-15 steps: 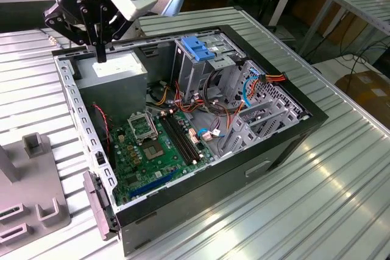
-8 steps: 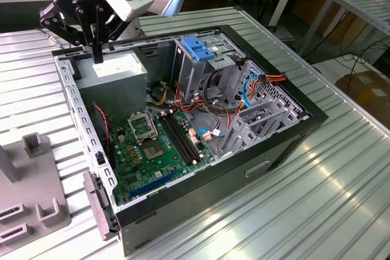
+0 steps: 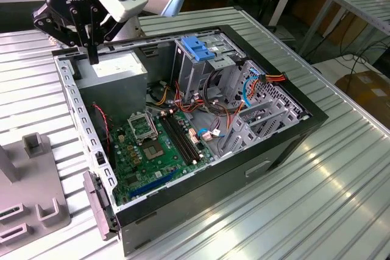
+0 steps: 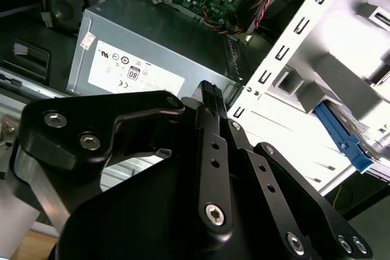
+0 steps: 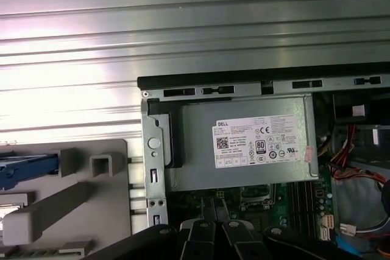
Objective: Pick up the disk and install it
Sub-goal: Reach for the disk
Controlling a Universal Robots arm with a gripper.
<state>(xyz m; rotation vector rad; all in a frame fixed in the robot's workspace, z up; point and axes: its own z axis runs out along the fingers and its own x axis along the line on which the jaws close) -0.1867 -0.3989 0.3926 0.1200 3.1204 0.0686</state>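
Black robot hand (image 3: 92, 58), clenched and empty, is hovering over the grey power-supply box (image 3: 116, 72). The blue-railed silver disk (image 5: 27, 165) is lying in a grey holder (image 5: 109, 211) beside the case, presumably kept graspable.

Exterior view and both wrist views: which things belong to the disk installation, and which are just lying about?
Belongs to the job: disk, blue rail showing in the grey holder; gripper, fingers shut, by the power supply; drive cage, likely the destination; open computer case.
Just there: power supply; motherboard; loose cables.
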